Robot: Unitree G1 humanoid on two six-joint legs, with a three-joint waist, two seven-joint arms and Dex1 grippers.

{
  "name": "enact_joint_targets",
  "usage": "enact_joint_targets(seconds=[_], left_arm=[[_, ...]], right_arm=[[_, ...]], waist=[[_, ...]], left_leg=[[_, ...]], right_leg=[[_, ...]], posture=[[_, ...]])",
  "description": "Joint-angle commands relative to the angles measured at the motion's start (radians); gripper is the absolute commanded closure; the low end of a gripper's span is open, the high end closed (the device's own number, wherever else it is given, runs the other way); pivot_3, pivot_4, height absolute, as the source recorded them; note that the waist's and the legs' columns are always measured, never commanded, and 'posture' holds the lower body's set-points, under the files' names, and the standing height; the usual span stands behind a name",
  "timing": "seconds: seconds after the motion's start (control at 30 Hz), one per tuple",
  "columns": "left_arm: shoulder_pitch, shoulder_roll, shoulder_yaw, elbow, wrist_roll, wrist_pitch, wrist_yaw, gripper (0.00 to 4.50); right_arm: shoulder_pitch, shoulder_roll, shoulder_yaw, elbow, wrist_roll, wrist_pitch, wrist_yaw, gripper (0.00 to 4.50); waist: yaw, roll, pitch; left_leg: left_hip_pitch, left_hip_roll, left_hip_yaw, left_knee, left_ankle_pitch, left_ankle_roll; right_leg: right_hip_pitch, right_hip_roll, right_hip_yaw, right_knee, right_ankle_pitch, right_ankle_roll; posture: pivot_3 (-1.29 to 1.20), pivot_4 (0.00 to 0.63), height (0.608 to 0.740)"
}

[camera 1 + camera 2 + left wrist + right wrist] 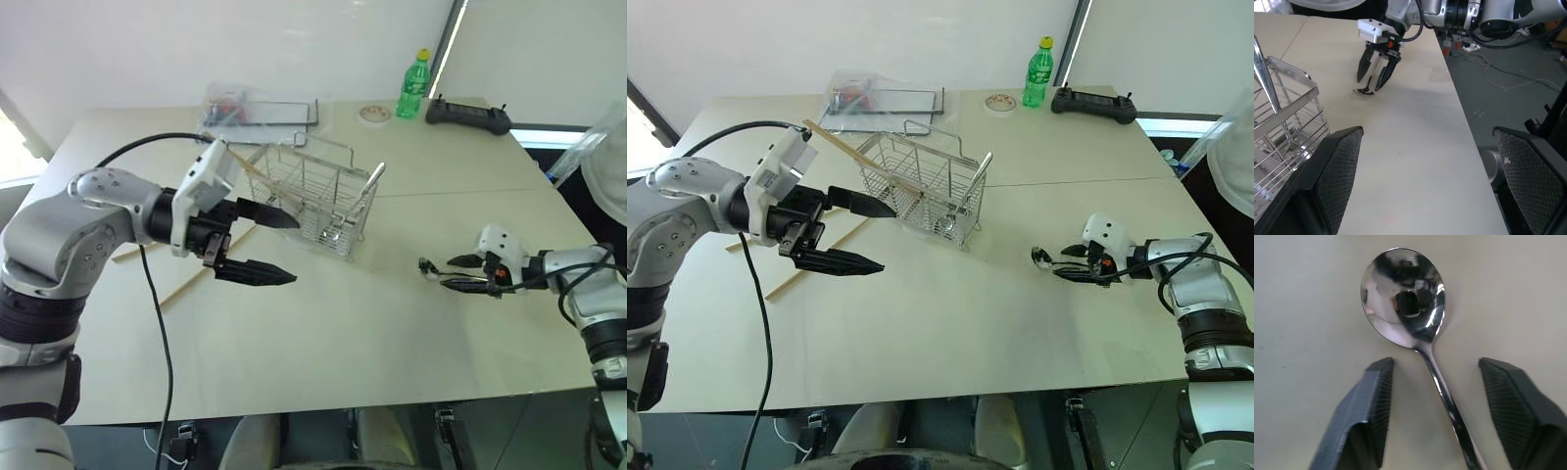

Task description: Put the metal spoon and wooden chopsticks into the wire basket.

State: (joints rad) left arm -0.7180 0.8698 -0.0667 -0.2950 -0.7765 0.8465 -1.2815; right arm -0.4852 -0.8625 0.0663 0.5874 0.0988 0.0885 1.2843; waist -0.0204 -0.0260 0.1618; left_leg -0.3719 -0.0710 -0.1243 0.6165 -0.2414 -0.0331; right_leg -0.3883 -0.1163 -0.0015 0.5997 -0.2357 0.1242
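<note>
We see the wire basket (pixel 318 196) standing on the table (pixel 323 333), with one of the wooden chopsticks (pixel 854 152) leaning out over its rim and two more (pixel 798 269) lying flat on the table beside it, on the left arm's side. Our left gripper (pixel 263 245) hovers just beside the basket with its fingers spread wide and nothing between them. The metal spoon (pixel 1405 298) lies on the table well to the right of the basket, and our right gripper (pixel 1435 396) straddles its handle, the fingers released and clear of it on either side.
</note>
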Motion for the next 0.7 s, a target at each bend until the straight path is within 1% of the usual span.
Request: enact_joint_targets(seconds=[0.03,0.07,0.1,0.3,0.43,0.5,0.63,0.7], left_arm=[[-0.031,0.004,0.024,-0.006,-0.011,0.000,-0.005,0.00],[-0.032,0.003,0.025,-0.005,-0.010,-0.002,-0.004,0.00],[-0.034,0.001,0.026,-0.004,-0.010,-0.003,-0.003,0.00],[-0.041,-0.008,0.027,0.007,-0.005,-0.008,0.002,0.00],[-0.048,-0.015,0.024,0.018,0.000,-0.012,0.005,0.00],[-0.049,-0.017,0.029,0.022,0.000,-0.012,0.008,0.00],[-0.037,-0.020,0.047,0.026,0.000,-0.016,0.027,0.00],[-0.032,-0.023,0.058,0.030,-0.004,-0.014,0.039,0.00]], right_arm=[[0.017,0.012,0.033,0.001,-0.016,0.072,0.021,3.87],[0.017,0.013,0.032,-0.009,-0.012,0.088,0.024,4.31],[0.018,0.013,0.030,-0.020,-0.008,0.106,0.027,4.41],[0.019,0.013,0.022,-0.051,-0.009,0.146,0.026,4.41],[0.035,0.006,0.005,-0.085,0.002,0.121,0.029,4.41],[0.058,-0.002,-0.014,-0.137,0.018,0.119,0.029,4.41],[0.145,-0.021,-0.102,-0.334,0.107,0.201,0.021,4.41],[0.183,-0.029,-0.138,-0.419,0.148,0.243,0.010,4.41]], waist=[[0.003,0.000,0.000],[0.002,-0.001,-0.001],[0.002,-0.002,-0.001],[0.001,-0.002,-0.001],[0.003,-0.002,-0.001],[0.003,-0.002,-0.001],[0.006,0.000,0.000],[0.007,0.003,0.002]], left_leg=[[0.000,0.000,0.000,0.000,0.000,0.000],[0.000,0.000,0.000,0.000,0.000,0.000],[0.000,0.000,-0.001,0.000,0.000,0.000],[0.000,0.000,-0.001,0.000,0.000,0.000],[0.000,0.000,-0.001,0.000,0.000,0.000],[0.000,0.000,-0.001,0.000,0.000,0.000],[-0.002,0.000,-0.002,-0.002,0.000,0.000],[-0.003,0.000,-0.003,-0.002,0.000,0.000]], right_leg=[[0.000,0.000,0.000,0.000,0.000,0.000],[0.000,0.000,0.000,0.000,0.000,0.000],[0.000,0.000,0.000,0.000,0.000,0.000],[0.000,0.001,0.000,0.000,0.000,0.000],[0.000,0.001,0.000,0.000,0.000,0.000],[-0.001,0.001,0.000,0.000,0.000,0.000],[-0.003,0.001,0.000,0.001,0.000,0.001],[-0.004,0.001,0.000,0.001,0.001,0.004]], posture=[[0.00,0.150,0.725],[0.00,0.150,0.725],[0.00,0.150,0.725],[0.00,0.150,0.725],[0.00,0.150,0.725],[0.00,0.150,0.725],[0.00,0.150,0.725],[0.00,0.150,0.725]])
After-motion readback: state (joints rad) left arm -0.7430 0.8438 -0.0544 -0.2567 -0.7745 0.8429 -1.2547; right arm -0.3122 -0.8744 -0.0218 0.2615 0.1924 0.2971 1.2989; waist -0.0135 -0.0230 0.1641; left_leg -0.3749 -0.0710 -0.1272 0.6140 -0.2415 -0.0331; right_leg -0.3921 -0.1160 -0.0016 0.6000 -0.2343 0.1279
